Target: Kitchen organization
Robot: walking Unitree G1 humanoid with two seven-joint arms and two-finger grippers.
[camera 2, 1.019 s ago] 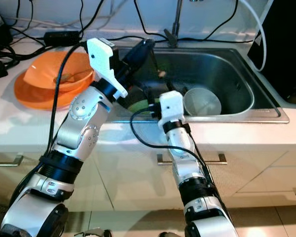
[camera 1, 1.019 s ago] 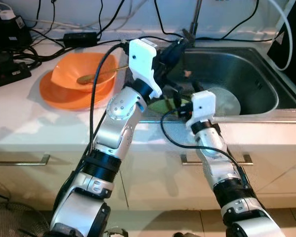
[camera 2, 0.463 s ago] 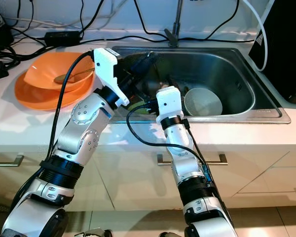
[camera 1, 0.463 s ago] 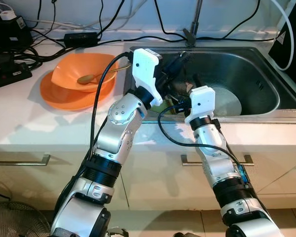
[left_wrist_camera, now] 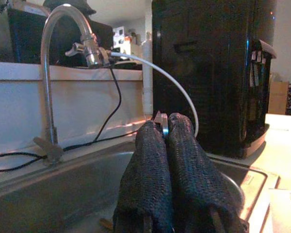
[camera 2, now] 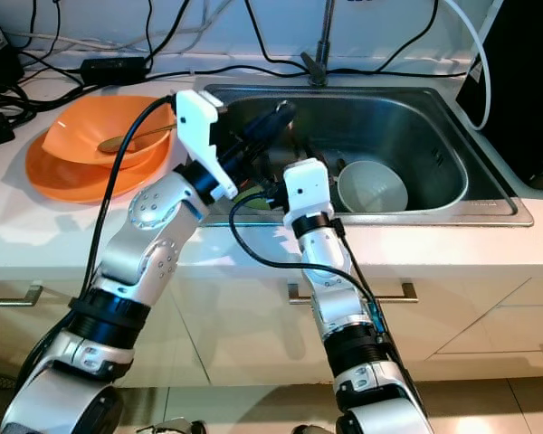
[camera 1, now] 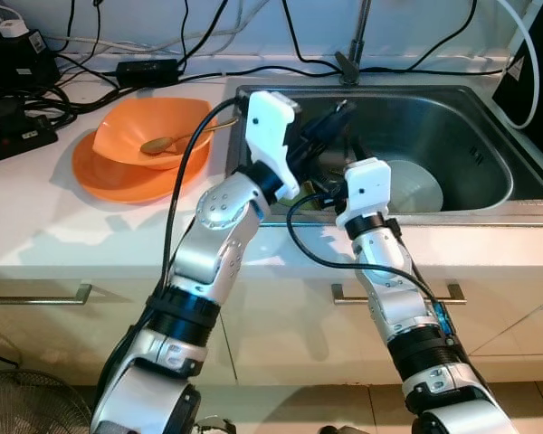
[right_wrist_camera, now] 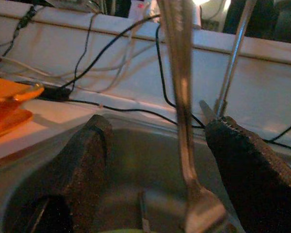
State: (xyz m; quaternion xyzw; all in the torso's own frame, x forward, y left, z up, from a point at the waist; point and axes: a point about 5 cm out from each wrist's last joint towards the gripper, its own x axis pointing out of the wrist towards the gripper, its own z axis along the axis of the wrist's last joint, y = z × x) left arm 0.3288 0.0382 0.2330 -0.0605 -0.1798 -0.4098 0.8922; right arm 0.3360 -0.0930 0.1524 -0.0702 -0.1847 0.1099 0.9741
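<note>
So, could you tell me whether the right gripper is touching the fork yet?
Apart. In the right wrist view the fork hangs between the right gripper's open fingers, with sink visible on either side of it.

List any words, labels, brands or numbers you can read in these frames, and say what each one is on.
No text is readable in any view.
The black appliance beside the sink has small coloured items on its side, too blurred to read.
The power adapter on the counter shows no legible marking.
The orange bowl, the white bowl and both grippers' white housings are plain.
</note>
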